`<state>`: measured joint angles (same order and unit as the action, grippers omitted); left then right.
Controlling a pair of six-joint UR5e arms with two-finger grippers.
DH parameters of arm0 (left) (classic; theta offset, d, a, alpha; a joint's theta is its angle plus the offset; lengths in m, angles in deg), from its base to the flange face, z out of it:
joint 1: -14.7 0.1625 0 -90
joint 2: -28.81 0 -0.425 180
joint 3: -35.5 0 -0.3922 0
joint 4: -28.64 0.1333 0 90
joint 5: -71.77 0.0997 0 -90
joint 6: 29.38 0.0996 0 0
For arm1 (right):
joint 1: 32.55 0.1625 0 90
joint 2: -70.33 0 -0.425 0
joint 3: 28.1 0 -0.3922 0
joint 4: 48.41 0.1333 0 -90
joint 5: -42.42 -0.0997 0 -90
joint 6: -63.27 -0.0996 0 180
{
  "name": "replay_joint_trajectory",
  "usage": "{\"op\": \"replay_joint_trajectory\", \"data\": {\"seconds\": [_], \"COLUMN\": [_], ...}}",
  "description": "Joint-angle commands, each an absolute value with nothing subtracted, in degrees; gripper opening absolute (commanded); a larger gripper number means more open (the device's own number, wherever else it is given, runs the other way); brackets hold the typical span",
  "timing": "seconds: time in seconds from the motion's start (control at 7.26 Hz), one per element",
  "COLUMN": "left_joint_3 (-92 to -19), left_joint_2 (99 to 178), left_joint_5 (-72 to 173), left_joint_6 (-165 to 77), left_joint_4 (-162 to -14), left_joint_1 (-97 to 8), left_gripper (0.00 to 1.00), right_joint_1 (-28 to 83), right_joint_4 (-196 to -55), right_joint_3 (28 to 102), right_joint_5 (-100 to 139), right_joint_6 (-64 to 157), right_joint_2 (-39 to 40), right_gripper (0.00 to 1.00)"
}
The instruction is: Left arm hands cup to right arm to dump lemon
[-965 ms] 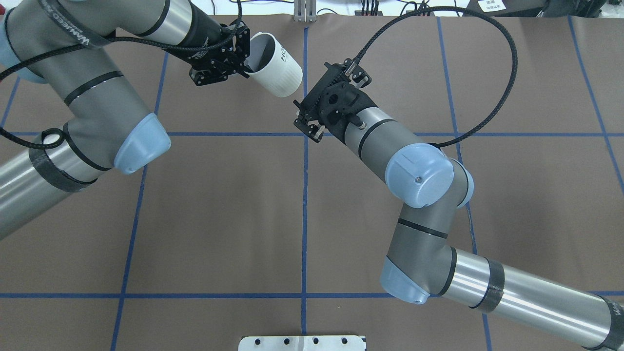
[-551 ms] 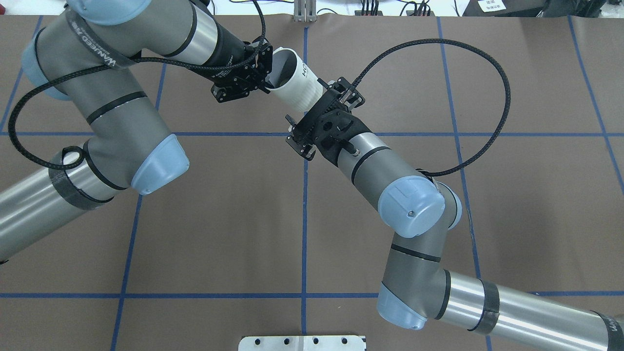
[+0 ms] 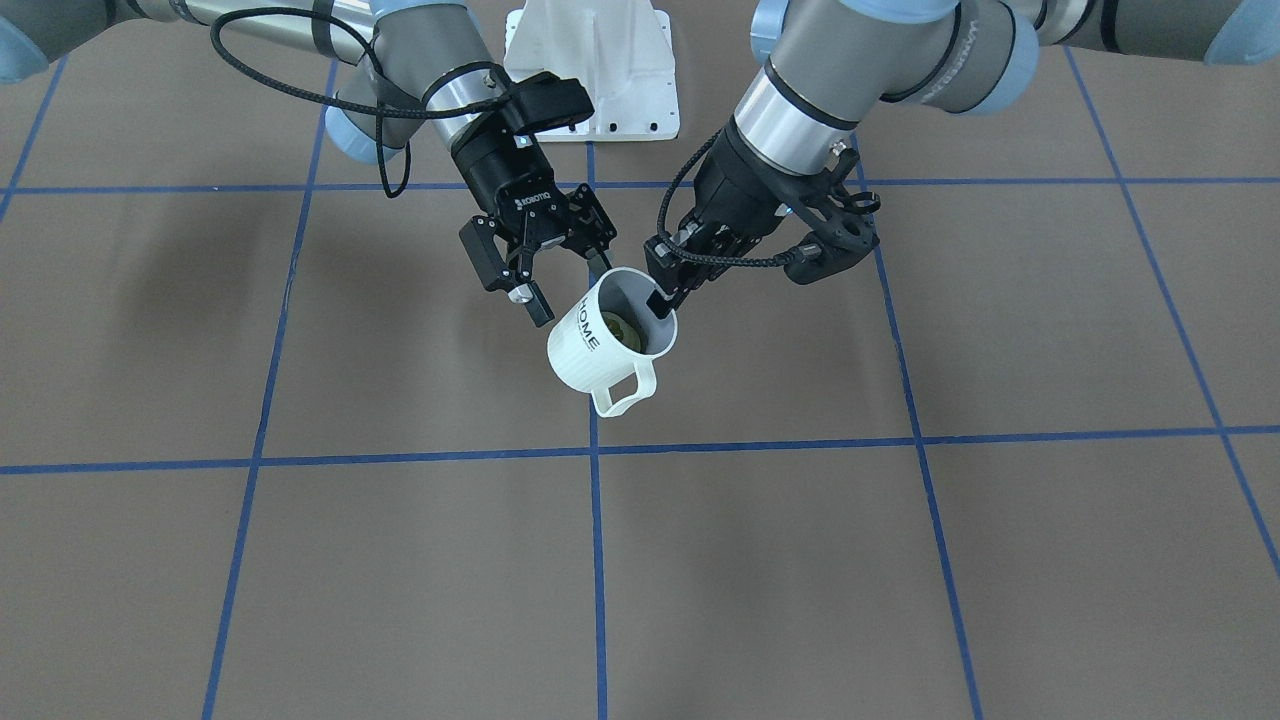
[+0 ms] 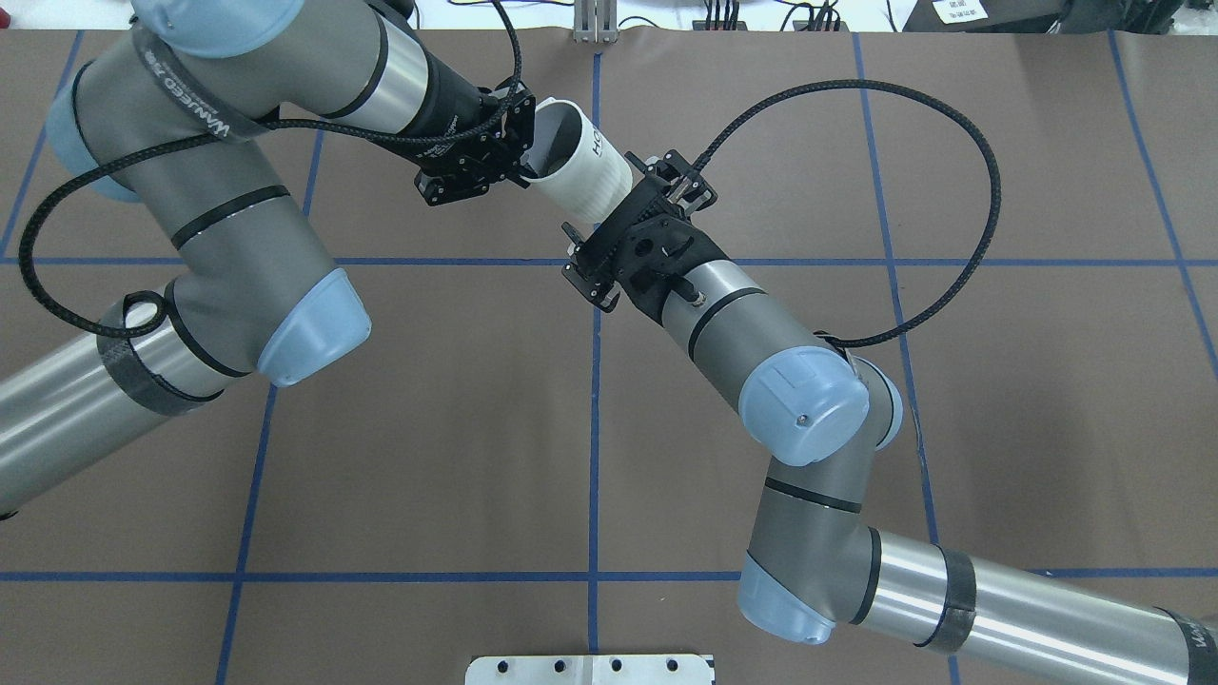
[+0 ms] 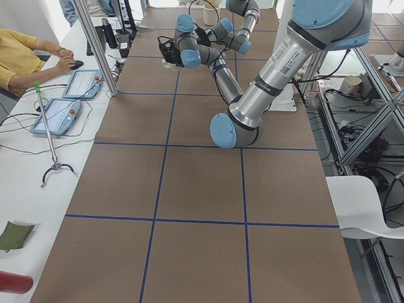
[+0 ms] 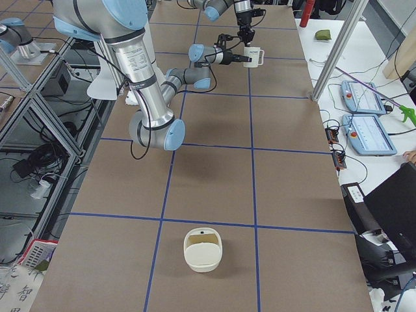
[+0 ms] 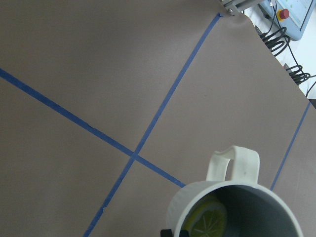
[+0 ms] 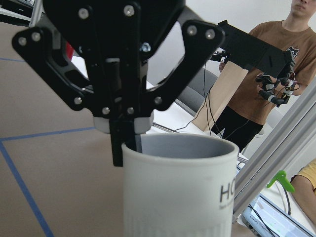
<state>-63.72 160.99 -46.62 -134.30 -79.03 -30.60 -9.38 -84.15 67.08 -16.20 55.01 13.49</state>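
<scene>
Brown matte tabletop (image 3: 300, 560), gridded with blue tape, with operators' desks along one side. Cup (image 3: 590, 350) hangs in the air over the centre line, between both arms. It is tilted only a little, so the lemon (image 3: 618, 328) sits low against the inner wall and cannot roll out.

Left gripper (image 3: 660, 298) has its thin jaws clenched on the rim, one finger inside and one outside. That pinch leaves the whole body free for the other arm. Right gripper (image 3: 568, 287) comes at the wall from the opposite side, jaws spread wide and flanking the cup, not closed on it as far as I can see. Handle points toward the operators' side, clear of both grippers. I judge this the handover, just short of the take.

Cup is glazed white ceramic with a ribbed lower body, black "HOME", a grey inside and a loop handle. Lemon looks like a flat slice, yellow with a pale rind. Glaze is hard and slick, so I expect the right gripper needs a firm squeeze.
</scene>
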Motion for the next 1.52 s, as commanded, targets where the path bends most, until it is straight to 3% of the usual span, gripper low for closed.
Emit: {"op": "replay_joint_trajectory", "data": {"seconds": [0.0, 1.38], "left_joint_3": [-63.99, -67.14], "left_joint_2": [161.26, 160.82], "left_joint_5": [-46.62, -46.18], "left_joint_6": [-135.10, -135.38], "left_joint_4": [-79.03, -79.03], "left_joint_1": [-29.78, -27.93], "left_gripper": [0.00, 0.00], "right_joint_1": [-9.35, -9.35], "right_joint_4": [-84.18, -84.00], "right_joint_3": [66.73, 66.56], "right_joint_5": [-15.59, -15.24], "right_joint_6": [55.00, 55.00], "right_joint_2": [13.55, 13.64], "right_gripper": [0.94, 0.94]}}
